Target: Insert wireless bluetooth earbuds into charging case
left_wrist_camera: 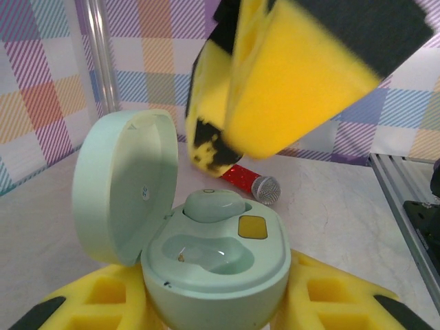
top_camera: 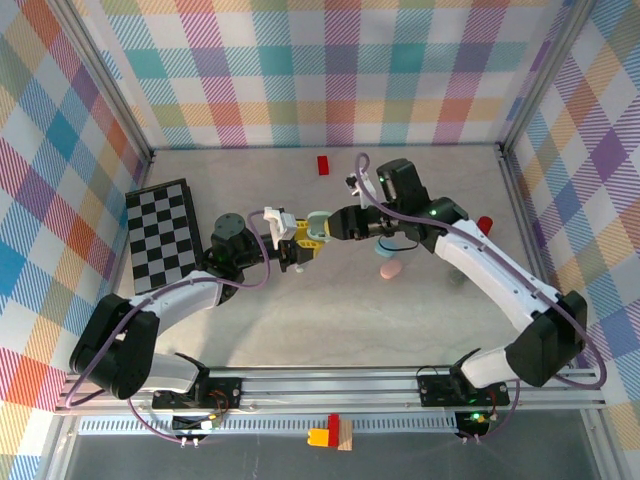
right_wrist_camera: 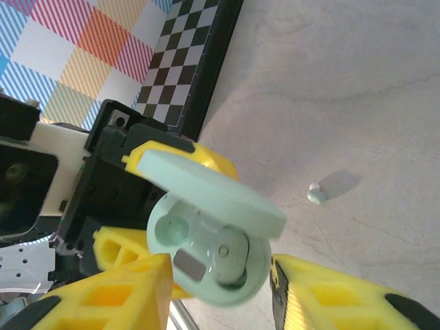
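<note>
My left gripper (left_wrist_camera: 216, 313) is clamping the mint charging case (left_wrist_camera: 227, 282) from both sides, its lid (left_wrist_camera: 124, 185) standing open. One mint earbud (left_wrist_camera: 214, 205) is sitting in its well, and the neighbouring well (left_wrist_camera: 206, 251) is showing empty. My right gripper (right_wrist_camera: 220, 302) is hovering close over the case, jaws parted and holding nothing. A second mint earbud (right_wrist_camera: 316, 196) is lying on the table (right_wrist_camera: 357, 103), well apart from the case
</note>
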